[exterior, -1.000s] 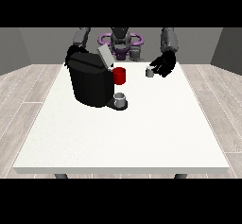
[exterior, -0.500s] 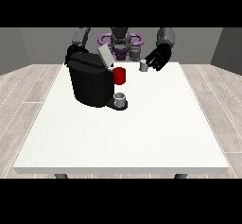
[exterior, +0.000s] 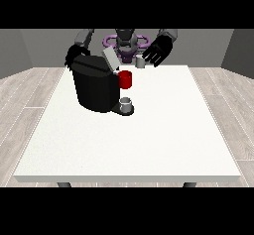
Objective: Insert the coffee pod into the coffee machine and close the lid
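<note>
The black coffee machine (exterior: 94, 88) stands on the left half of the white table (exterior: 163, 130), its grey lid (exterior: 110, 58) tilted up and open. It has a red part (exterior: 125, 79) on its front, above a small grey cup (exterior: 126, 104) on its base. The hand at the view's right (exterior: 158, 50) is raised above the table's far edge, with the small grey coffee pod (exterior: 140, 63) held at its fingertips, right of the lid and a little apart from it. The hand at the view's left (exterior: 74, 54) sits behind the machine's top left corner, partly hidden.
The robot's torso with a purple ring (exterior: 126, 41) rises just behind the lid. The table's front edge (exterior: 129, 178) runs along the near side. Grey walls and a wooden floor surround the table.
The hand at the view's right has lifted the pod and carried it leftward towards the open lid. The machine and the cup have stayed put; the other hand has shifted slightly left.
</note>
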Controlling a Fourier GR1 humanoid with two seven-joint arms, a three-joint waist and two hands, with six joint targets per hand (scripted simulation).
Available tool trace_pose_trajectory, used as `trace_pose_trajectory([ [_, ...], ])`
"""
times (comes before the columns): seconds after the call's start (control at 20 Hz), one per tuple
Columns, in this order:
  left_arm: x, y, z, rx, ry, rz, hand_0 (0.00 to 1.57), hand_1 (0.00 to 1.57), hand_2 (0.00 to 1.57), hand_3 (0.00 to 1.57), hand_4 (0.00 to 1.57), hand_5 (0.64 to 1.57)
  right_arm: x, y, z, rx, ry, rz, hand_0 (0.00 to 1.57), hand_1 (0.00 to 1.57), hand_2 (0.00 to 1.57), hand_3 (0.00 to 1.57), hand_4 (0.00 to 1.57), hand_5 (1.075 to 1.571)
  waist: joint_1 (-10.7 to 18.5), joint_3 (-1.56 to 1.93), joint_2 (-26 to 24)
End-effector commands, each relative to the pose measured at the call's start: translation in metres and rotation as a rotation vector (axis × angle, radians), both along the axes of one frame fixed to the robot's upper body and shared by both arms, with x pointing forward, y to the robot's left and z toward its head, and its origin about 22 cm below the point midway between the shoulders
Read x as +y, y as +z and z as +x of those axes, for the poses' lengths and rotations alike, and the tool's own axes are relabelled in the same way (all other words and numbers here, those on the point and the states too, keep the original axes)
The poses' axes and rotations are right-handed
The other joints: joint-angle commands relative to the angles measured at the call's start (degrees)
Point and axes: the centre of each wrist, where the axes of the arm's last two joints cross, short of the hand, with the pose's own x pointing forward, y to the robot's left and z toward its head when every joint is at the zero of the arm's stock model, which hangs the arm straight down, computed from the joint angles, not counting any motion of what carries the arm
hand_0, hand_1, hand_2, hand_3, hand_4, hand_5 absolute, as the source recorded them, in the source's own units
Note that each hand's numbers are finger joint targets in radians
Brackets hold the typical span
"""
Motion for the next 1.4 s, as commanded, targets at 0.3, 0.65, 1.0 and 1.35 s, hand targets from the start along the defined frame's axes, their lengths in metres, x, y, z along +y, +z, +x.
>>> trace_pose_trajectory([
  [0.3, -0.021, 0.024, 0.006, -0.074, -0.005, 0.012, 1.28, 1.28, 1.33, 1.26, 0.52, 1.571, 0.014, 0.007, -0.003, -0.057, -0.004, -0.011, 0.0, 0.0, 0.0, 0.0, 0.51, 1.571, -2.74, 0.01, 3.0],
  [0.65, -0.013, 0.044, 0.008, -0.071, -0.003, 0.014, 1.31, 1.31, 1.33, 1.24, 0.49, 1.571, -0.001, 0.033, 0.01, -0.083, -0.027, -0.03, 0.0, 0.0, 0.0, 0.0, 0.46, 1.571, -3.01, 0.01, 4.5],
  [1.0, -0.023, 0.04, 0.01, -0.054, -0.008, 0.041, 1.27, 1.27, 1.3, 1.22, 0.51, 1.571, -0.002, 0.02, 0.004, -0.058, -0.042, -0.025, 0.0, 0.0, 0.0, 0.0, 0.52, 1.571, -3.34, 0.0, 4.55],
  [1.35, -0.031, 0.048, 0.012, -0.034, -0.05, 0.03, 1.18, 1.18, 1.26, 1.19, 0.5, 1.571, -0.019, 0.022, 0.011, -0.072, -0.048, 0.008, 0.0, 0.0, 0.0, 0.0, 0.51, 1.571, -2.3, 0.02, 4.81],
])
